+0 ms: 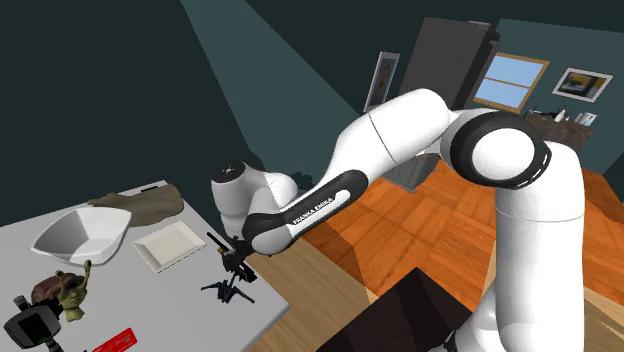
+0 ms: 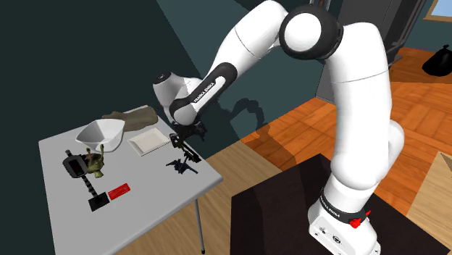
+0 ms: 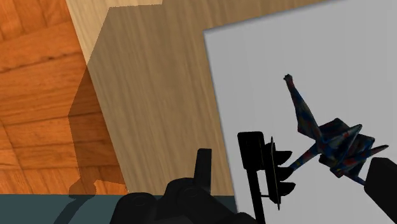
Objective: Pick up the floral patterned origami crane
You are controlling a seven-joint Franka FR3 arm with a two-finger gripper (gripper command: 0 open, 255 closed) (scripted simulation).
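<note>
The black two-finger tool [image 3: 316, 153] stands open over the pale grey desk [image 3: 254, 63]; the dark blue floral folded crane [image 3: 334, 141] lies just below, between its fingers [image 3: 385, 184], untouched, neck pointing away

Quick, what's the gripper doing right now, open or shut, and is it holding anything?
Gripper: open, holding nothing. The dark patterned origami crane sits between its fingers in the wrist view, not clasped.

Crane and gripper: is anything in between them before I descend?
A black pronged object. In the wrist view the origami crane lies on grey table, framed by the open fingers; the shoulder view shows the gripper just above it, gap not clear.
</note>
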